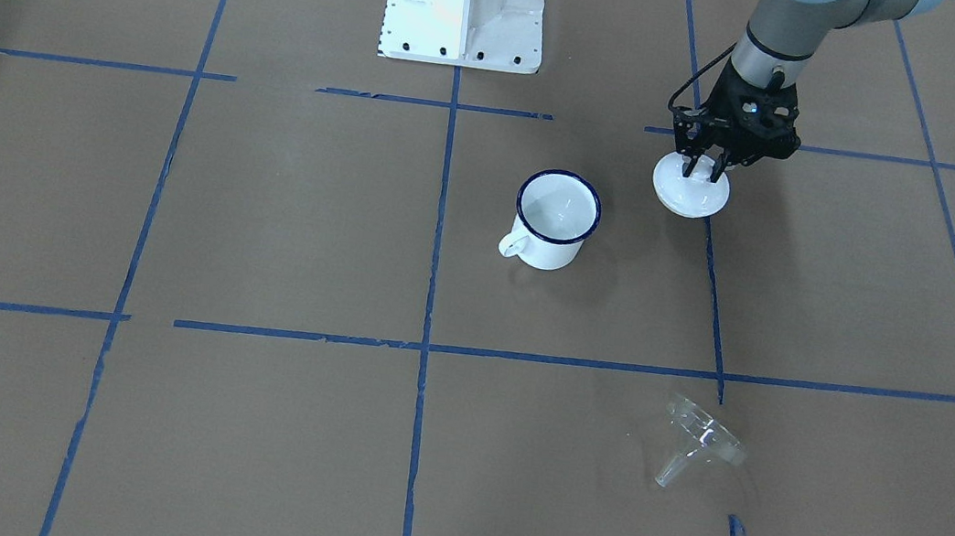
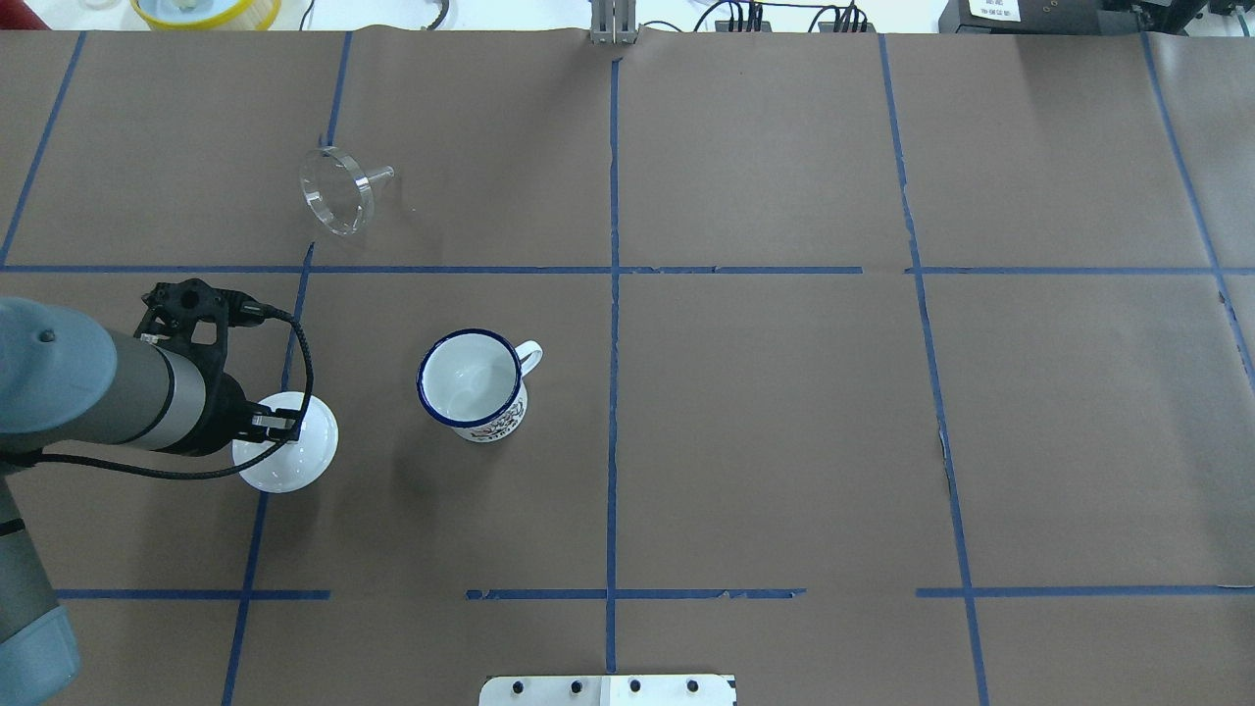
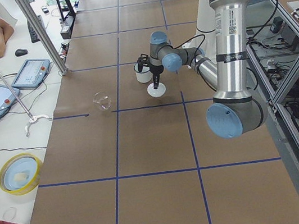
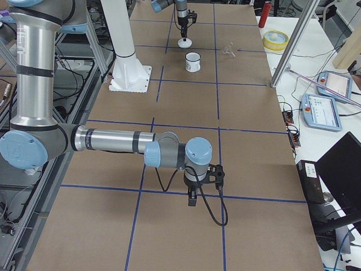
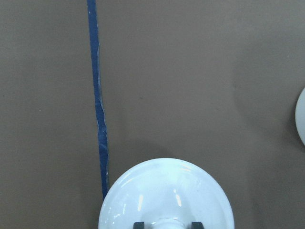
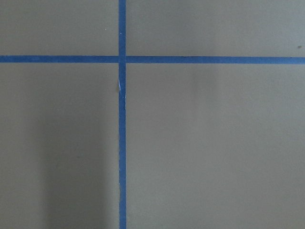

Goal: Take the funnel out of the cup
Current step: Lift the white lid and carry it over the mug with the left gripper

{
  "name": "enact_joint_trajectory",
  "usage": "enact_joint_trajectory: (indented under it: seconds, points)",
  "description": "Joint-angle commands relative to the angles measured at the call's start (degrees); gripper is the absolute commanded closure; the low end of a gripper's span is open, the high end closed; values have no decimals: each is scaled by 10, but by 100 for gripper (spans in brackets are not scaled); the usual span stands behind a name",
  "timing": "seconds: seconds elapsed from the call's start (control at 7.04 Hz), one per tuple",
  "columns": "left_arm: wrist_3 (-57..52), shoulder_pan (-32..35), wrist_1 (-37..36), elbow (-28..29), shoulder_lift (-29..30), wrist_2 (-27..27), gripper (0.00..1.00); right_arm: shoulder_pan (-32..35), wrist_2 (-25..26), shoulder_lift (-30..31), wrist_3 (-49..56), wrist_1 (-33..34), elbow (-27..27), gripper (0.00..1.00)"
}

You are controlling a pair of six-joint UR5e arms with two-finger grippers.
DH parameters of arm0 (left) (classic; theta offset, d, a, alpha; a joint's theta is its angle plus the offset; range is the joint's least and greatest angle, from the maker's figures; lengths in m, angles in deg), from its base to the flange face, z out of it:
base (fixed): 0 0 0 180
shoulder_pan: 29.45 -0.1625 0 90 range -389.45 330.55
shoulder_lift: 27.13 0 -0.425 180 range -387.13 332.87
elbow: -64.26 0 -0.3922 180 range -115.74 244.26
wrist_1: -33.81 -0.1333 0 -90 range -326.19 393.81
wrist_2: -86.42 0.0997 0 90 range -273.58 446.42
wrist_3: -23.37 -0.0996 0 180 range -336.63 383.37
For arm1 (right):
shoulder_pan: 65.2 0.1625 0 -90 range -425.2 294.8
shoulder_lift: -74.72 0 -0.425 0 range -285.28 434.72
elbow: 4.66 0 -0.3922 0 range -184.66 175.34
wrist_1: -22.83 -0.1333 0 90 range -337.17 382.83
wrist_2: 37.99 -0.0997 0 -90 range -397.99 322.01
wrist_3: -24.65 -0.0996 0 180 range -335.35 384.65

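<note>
The funnel (image 2: 338,191) lies on its side on the table (image 2: 784,441), out of the cup (image 2: 473,387) and well apart from it, in the square beyond the tape line (image 2: 441,270) that runs across the far side of the cup; its long axis lies nearly flat, the wide mouth towards the robot's left and the short spout pointing to the robot's right and a little away from the robot. The cup stands upright and empty, handle to the robot's right. As things lie, the removal looks done, and any further move on the funnel would turn on that sideways axis; fingers coming straight down would meet the rim edge-on, not the open mouth.

The left gripper (image 1: 700,173) is the nearer one; the funnel lies ahead of it, farther from the robot's base and slightly to its right, with the tape line between. Its fingers (image 5: 138,225) are closed on the knob (image 5: 167,223) of the lid (image 1: 688,194), so it is not free for the funnel; the lid is held clear of the table. The lid hangs near the cup, to the cup's left, not touching it.

The right gripper (image 4: 193,199) hangs over bare table far off; its fingers stand wide open.
</note>
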Motion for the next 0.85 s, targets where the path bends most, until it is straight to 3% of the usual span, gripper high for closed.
enact_joint_trajectory:
  seconds: [0.0,0.28,0.71]
  points:
    - [-48,67,-118,-29,79,-49,100,0,0,-1,0,0,0,0]
    - [-63,74,-265,-24,208,-73,100,0,0,0,0,0,0,0]
    - [-52,64,-260,75,298,-106,100,0,0,0,0,0,0,0]
